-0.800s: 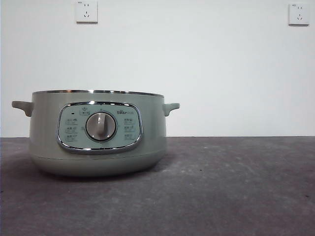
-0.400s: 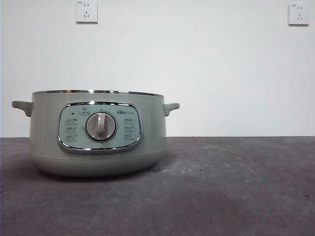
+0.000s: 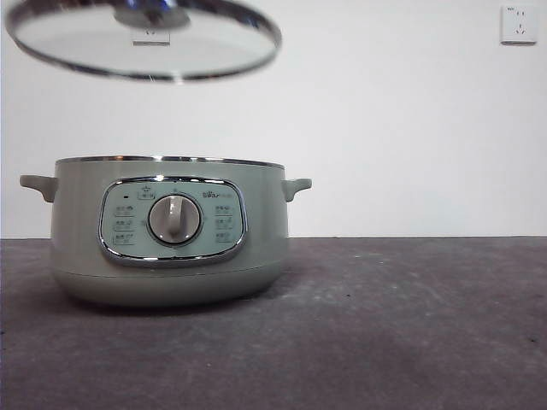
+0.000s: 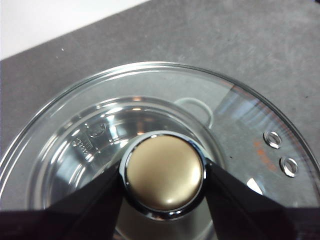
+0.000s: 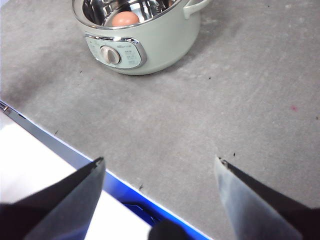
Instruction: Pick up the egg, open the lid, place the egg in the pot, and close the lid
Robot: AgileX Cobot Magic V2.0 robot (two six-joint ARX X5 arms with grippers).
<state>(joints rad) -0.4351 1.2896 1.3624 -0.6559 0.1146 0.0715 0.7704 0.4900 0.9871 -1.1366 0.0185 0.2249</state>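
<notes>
Closest to the front camera is the pot (image 3: 167,231), a big round sage-green cooker with a matte shell, stubby side handles and a chrome-framed panel with a central dial (image 3: 175,219), sitting on the rough grey table (image 3: 410,325). The egg (image 5: 125,19) is already inside – the right wrist view shows it smooth and reddish-brown against the shiny steel bowl. So what's left, I'd say, is closing up. The lid (image 3: 145,38) hangs high above the pot, tilted a bit, clear glass with a bright chrome rim, and the left gripper (image 4: 164,175) has its jaws clamped on either side of the round metal-topped knob (image 4: 164,171). To do this well I'd level the lid, centre it over the pot's rim, then bring it straight down slowly so glass and chrome don't clack on the edge, and only let go once it sits flat all round. The right gripper (image 5: 159,165) waits well back from the pot, jaws spread wide and holding nothing. Furthest off – a plain white wall with a socket (image 3: 519,24).
</notes>
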